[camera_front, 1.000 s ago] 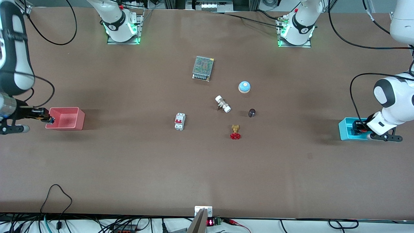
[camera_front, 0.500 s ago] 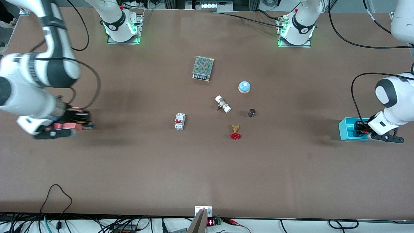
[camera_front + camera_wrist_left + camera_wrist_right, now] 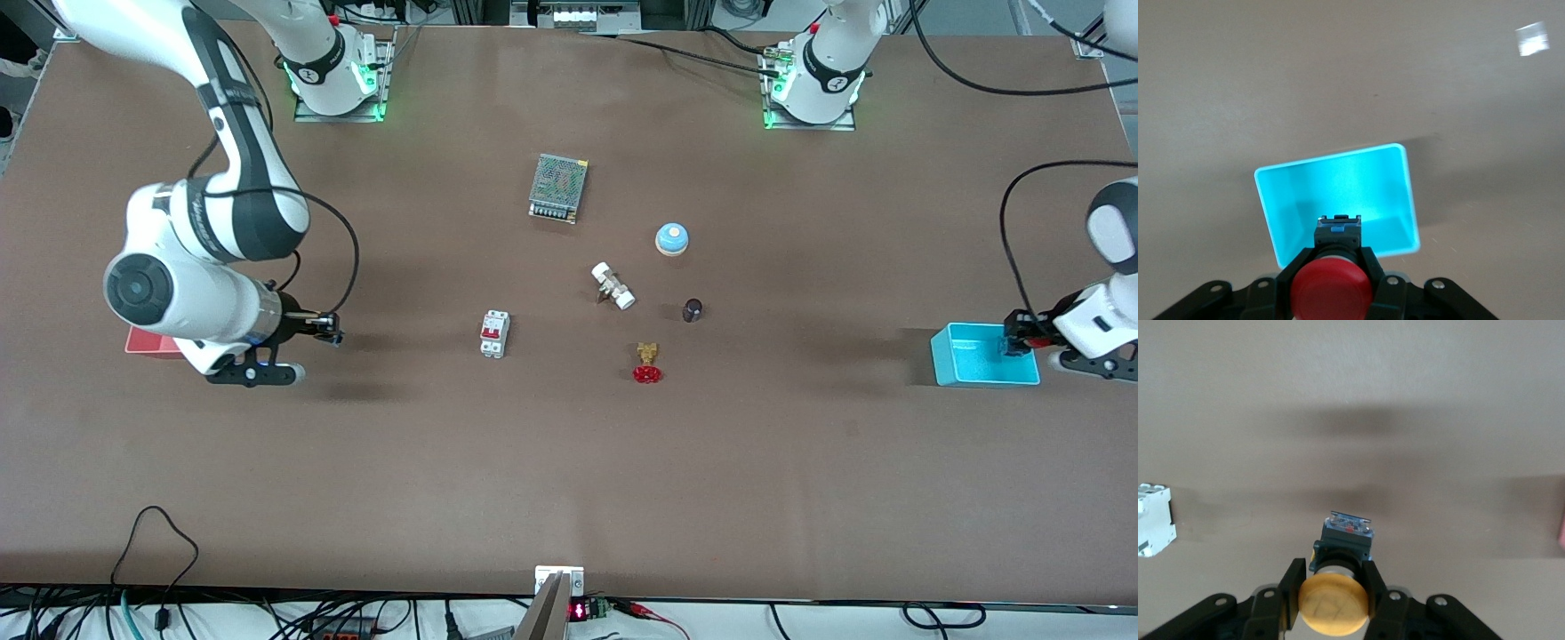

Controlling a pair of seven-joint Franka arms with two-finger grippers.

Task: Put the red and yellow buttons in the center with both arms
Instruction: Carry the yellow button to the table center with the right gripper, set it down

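My right gripper is shut on the yellow button, its fingers on the black body under the cap. It hangs over bare brown tabletop between the pink bin and the white breaker. The right wrist view shows this gripper closed round the button. My left gripper is shut on the red button and holds it above the light-blue bin, at the edge toward the left arm's end. The left wrist view shows this gripper over that bin.
Around the table's middle lie a mesh-topped power supply, a blue-domed bell, a white fitting, a dark knob and a brass valve with a red handwheel. The breaker also shows in the right wrist view.
My right arm swung from the pink bin toward the table's middle, carrying the yellow button. My left gripper rose out of the blue bin with the red button and shifted toward the left arm's end.
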